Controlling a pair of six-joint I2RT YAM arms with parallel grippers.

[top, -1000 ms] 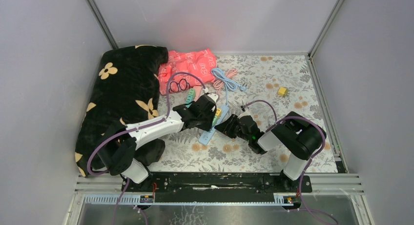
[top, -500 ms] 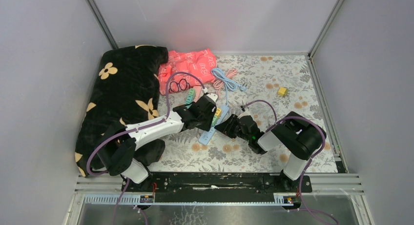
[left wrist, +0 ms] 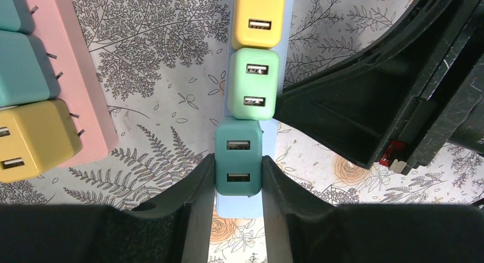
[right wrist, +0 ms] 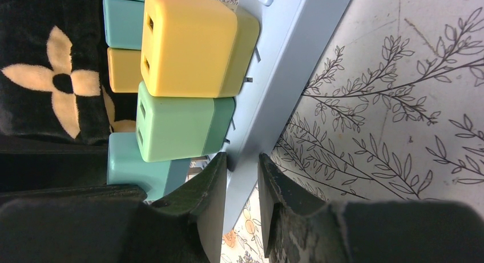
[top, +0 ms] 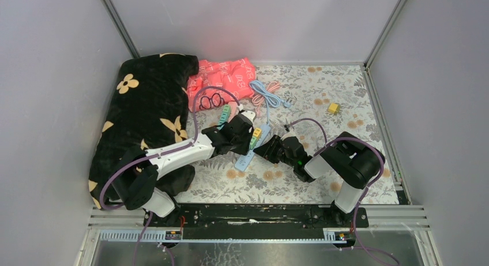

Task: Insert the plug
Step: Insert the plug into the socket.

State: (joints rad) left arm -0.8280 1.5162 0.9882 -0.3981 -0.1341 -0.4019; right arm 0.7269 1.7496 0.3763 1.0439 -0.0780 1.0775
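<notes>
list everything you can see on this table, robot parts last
light blue plastic power strip: one, table centre
yellow cube USB charger: one, on that strip
green cube USB charger: one, next along
teal cube USB charger: one, row's end
pink plastic power strip: one, beside the blue one
pink strip's chargers: two teal, one yellow in view
black fabric blanket, cream flowers: one, far left
red printed plastic bag: one, back
coiled cables: blue and pink bundle, back centre
small yellow block: one, back right
left fingers: two, black, shut on teal charger
right fingers: two, black, shut on blue strip
</notes>
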